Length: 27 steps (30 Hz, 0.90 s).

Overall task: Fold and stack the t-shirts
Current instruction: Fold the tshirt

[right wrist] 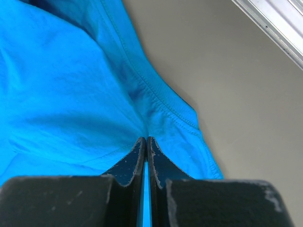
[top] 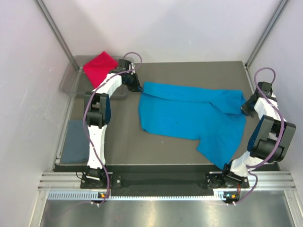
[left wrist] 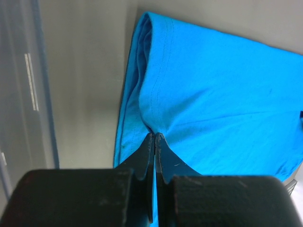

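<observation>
Left claw [left wrist: 155, 136] of mine is clamped on the turquoise shirt [top: 189, 113]; my right claw [right wrist: 146, 139] grips its shoulder end, cloth spreading ahead of both.

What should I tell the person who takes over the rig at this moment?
Left hand: shut on the left edge of the bright turquoise-blue cloth t-shirt.
Right hand: shut on its right edge.
It lies spread on the table.
Crimson red cloth t-shirt: in the clear grey plastic tray.
Slate grey-blue cloth t-shirt: at the table's left edge.
Nothing stacked yet; folding and stacking remain.
</observation>
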Each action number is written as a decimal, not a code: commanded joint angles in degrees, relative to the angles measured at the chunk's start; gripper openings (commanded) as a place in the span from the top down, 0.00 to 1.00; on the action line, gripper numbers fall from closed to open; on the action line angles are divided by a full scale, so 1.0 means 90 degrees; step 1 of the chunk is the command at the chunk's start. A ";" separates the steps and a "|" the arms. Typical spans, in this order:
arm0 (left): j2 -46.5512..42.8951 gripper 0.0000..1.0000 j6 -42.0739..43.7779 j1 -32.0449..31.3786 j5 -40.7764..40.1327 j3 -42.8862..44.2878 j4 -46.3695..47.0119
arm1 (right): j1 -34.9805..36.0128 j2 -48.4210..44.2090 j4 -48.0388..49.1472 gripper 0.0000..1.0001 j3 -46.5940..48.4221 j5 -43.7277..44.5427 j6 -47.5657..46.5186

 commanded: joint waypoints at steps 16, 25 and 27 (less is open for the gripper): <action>0.0449 1.00 0.0170 0.0092 -0.0298 0.0102 -0.0132 | -0.0080 -0.0783 -0.0351 1.00 -0.0372 -0.0382 0.0682; 0.0517 1.00 0.0248 0.0092 -0.0376 0.0161 -0.0259 | -0.0090 -0.0675 -0.0273 1.00 -0.0743 -0.0284 0.0819; 0.0527 1.00 0.0248 0.0092 -0.0366 0.0161 -0.0249 | -0.0100 -0.0675 -0.0263 1.00 -0.0811 -0.0275 0.0829</action>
